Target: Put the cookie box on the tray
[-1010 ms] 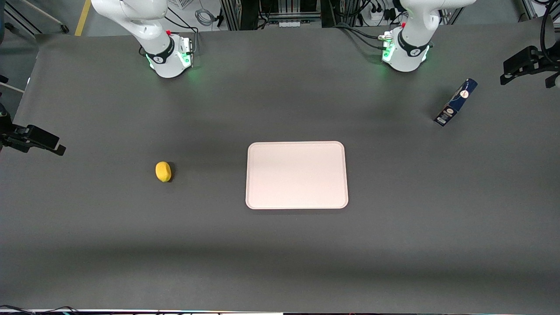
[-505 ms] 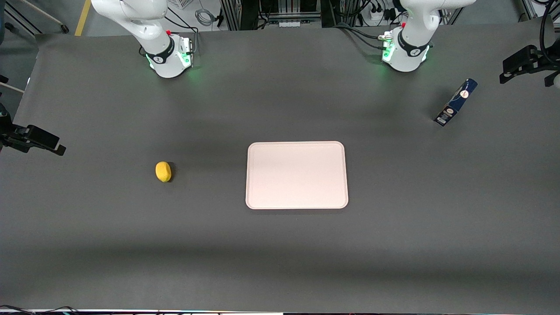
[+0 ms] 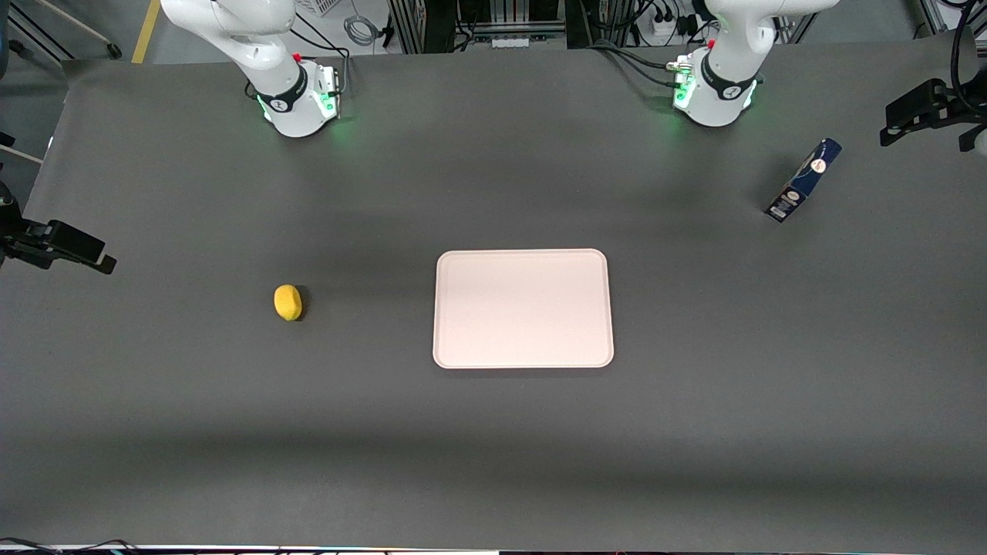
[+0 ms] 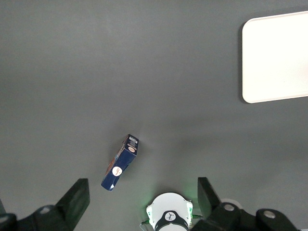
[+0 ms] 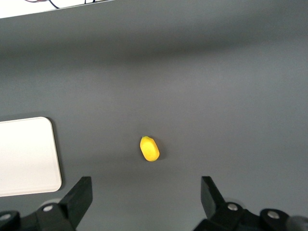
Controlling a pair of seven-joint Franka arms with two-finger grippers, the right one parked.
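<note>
1. Dark grey worktop (image 3: 493, 432) carries everything, well spaced
2. Fingers (image 4: 77, 197) of the gripper (image 4: 143, 197) stand wide and empty, high over the worktop, probably so the box fits between them
3. Cookie box (image 4: 121, 161) lies flat below them, nearer one finger
4. Tray (image 4: 276, 57) sits well away from the fingers, bare
5. Lemon (image 3: 287, 301) lies toward the parked arm's end

A matt dark grey sheet covers the desk (image 3: 231, 432), the tray (image 3: 523, 308) looks like smooth pale plastic, and the cookie box (image 3: 802, 180) is printed, slightly glossy card.
</note>
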